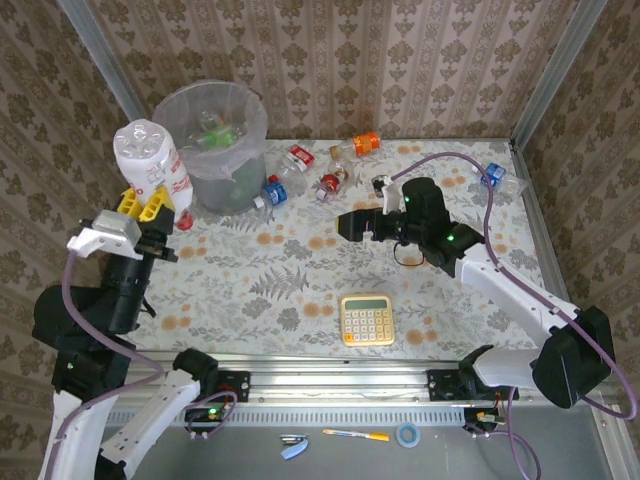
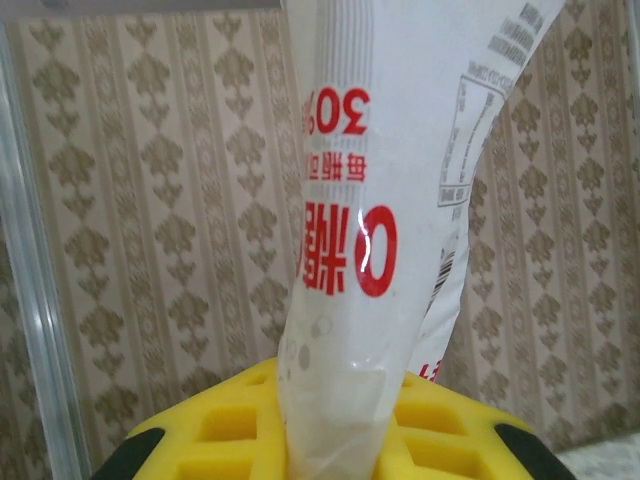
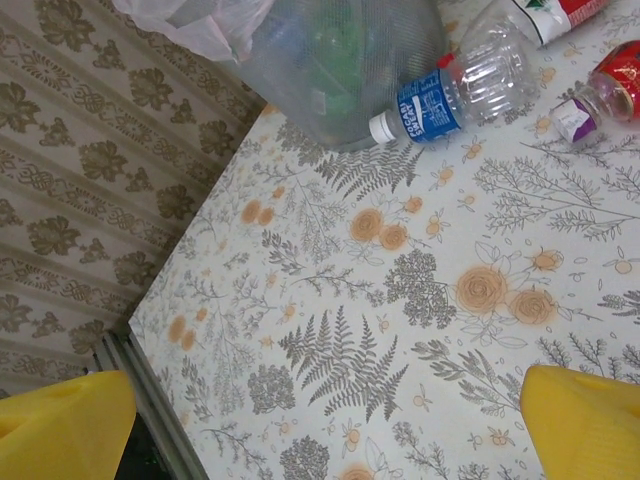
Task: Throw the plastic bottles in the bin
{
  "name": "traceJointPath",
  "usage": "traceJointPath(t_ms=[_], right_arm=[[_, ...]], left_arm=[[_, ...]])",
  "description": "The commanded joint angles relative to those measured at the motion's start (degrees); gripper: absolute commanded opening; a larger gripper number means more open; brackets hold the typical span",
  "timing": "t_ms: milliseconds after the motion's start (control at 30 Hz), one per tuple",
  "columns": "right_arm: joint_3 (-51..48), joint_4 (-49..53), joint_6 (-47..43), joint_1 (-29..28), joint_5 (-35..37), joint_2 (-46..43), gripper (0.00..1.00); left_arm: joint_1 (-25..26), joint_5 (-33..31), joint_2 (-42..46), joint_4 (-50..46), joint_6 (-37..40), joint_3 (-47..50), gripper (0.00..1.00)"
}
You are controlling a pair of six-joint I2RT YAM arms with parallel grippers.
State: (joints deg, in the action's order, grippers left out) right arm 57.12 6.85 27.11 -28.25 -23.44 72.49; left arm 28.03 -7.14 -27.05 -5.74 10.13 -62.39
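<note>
My left gripper (image 1: 150, 208) clamps a white-labelled bottle (image 1: 150, 160) aloft, I think just short of the bin (image 1: 225, 185), ready to drop; right gripper (image 3: 325, 415) hangs spread wide, empty

Glossy plastic bottle (image 2: 380, 200), translucent crinkled bag (image 1: 172, 102) lining bin (image 1: 232, 188), matt printed table surface (image 1: 290, 275), brushed metal rail (image 1: 330, 368).

A white-labelled bottle (image 1: 150, 165) is aloft, upside down beside the bag-lined grey bin (image 1: 228, 188); crushed bottles (image 1: 331, 181) lie scattered nearby.
</note>
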Motion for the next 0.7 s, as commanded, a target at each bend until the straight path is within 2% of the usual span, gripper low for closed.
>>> traceJointPath(t_ms=[0,67,233,433,533,667], right_arm=[[0.51,1.61,-1.23,0.21,1.94,0.42,1.0],[0.75,2.52,-1.57,0.29,2.5,0.86,0.99],[0.61,2.71,-1.67,0.38,2.52,1.75,0.99],[1.03,3.65,-2.53,0.81,2.71,2.08,0.99],[0.68,3.44,-1.93,1.18,1.99,2.43,0.99],[-0.84,2.9,-1.36,1.2,0.82,2.32,0.98]], left_arm=[[-0.17,-0.02,1.18,12.27,6.75,4.09,0.1],[-0.1,0.67,0.97,16.91,8.21,5.83,0.1],[-0.16,0.27,-3.04,19.98,9.81,5.5,0.1],[-1.12,-3.05,-14.42,12.36,8.6,-1.62,0.1],[-7.75,2.45,-22.27,7.47,3.2,-5.79,0.1],[-22.43,16.92,-35.41,5.59,-10.6,-12.24,0.15]])
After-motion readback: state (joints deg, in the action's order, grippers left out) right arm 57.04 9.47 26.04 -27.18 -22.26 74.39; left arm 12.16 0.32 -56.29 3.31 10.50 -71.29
